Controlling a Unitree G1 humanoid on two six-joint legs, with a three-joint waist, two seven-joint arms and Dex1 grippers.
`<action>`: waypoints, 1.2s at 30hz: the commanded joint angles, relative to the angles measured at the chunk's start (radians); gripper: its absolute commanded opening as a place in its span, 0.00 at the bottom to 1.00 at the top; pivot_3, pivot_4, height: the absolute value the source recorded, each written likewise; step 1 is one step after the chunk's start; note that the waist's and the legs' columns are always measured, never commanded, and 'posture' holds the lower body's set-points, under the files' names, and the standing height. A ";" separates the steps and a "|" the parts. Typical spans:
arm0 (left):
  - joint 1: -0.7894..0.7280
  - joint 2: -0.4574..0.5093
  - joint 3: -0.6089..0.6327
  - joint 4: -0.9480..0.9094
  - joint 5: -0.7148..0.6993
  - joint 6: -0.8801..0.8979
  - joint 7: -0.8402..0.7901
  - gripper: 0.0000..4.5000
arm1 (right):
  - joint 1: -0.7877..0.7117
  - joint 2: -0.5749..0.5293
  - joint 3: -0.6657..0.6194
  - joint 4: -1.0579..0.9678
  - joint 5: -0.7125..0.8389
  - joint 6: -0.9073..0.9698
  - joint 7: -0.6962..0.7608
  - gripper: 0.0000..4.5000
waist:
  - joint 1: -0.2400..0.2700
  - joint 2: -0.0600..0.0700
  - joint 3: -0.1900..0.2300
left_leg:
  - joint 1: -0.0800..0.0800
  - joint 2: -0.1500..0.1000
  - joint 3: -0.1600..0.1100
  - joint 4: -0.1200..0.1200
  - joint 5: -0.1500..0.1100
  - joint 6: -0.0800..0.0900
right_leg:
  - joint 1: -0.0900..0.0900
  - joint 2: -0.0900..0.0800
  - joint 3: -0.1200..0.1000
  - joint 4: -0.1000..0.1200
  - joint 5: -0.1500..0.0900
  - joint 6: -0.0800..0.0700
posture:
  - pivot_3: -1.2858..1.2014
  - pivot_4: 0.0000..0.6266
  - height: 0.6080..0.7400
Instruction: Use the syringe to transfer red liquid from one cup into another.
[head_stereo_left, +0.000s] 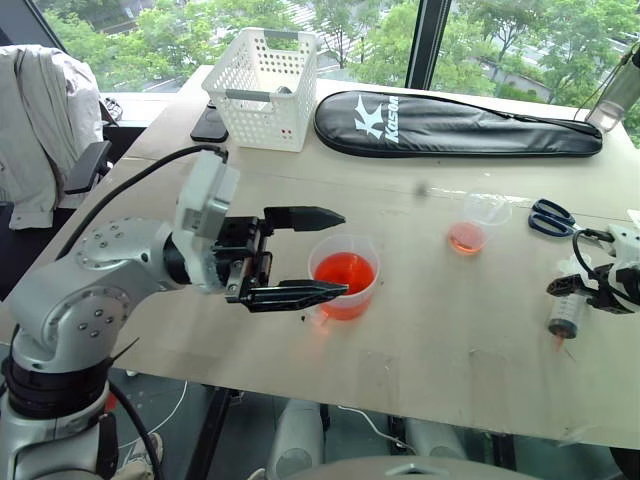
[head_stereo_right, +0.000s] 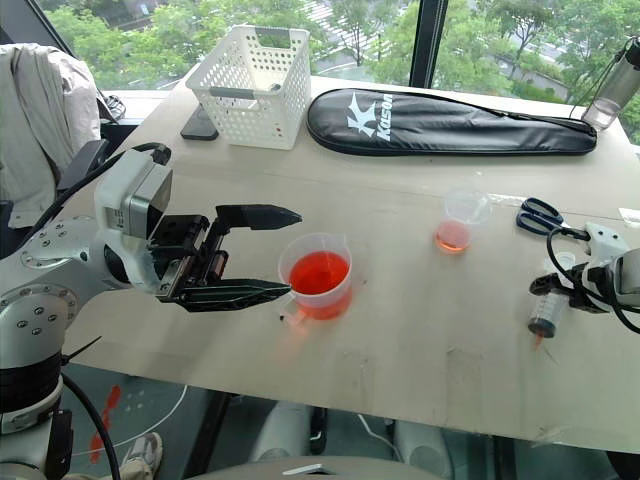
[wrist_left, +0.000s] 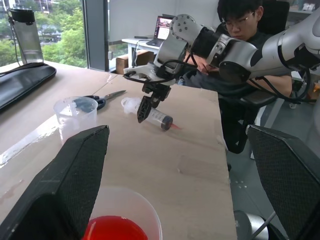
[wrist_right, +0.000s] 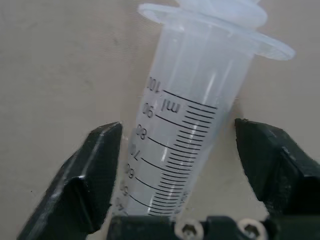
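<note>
Table (head_stereo_left: 430, 320): syringe (wrist_right: 195, 145) between right gripper's (wrist_right: 192, 165) fingers.

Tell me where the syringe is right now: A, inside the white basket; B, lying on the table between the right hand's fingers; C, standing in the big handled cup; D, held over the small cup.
B: the syringe lies flat on the table, and the right hand has a finger on either side of its barrel, with gaps showing.

Bright, even daylight from the windows (head_stereo_left: 480, 40) far beyond the left gripper (head_stereo_left: 335, 252); soft shadows on the table (head_stereo_left: 450, 330) beneath it. Right wrist view: syringe (wrist_right: 192, 125) close, slightly soft.
</note>
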 joint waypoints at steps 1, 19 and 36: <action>-0.001 0.010 0.026 -0.026 -0.009 -0.017 0.000 1.00 | 0.037 -0.016 -0.046 -0.029 0.024 0.011 -0.031 0.49 | -0.001 0.000 0.000 | 0.000 0.000 0.000 0.000 0.000 0.000 | 0.000 0.000 0.000 0.000 0.000 0.000 | 0.52 0.24 0.88; -0.090 -0.047 0.137 0.229 -0.070 0.031 0.254 1.00 | 0.042 0.273 -0.193 -0.941 0.372 -0.550 0.425 0.35 | -0.006 -0.001 0.000 | 0.000 0.002 -0.003 -0.001 0.000 0.000 | 0.000 0.003 -0.002 0.000 -0.002 0.004 | 0.52 0.24 0.88; -0.148 0.040 0.150 0.277 -0.015 0.125 0.269 1.00 | -0.071 0.719 0.414 -0.733 -0.464 -1.096 1.149 0.35 | -0.003 -0.002 0.000 | -0.002 0.003 -0.002 -0.001 0.000 0.000 | -0.002 0.002 -0.003 0.001 0.000 0.000 | 0.52 0.24 0.88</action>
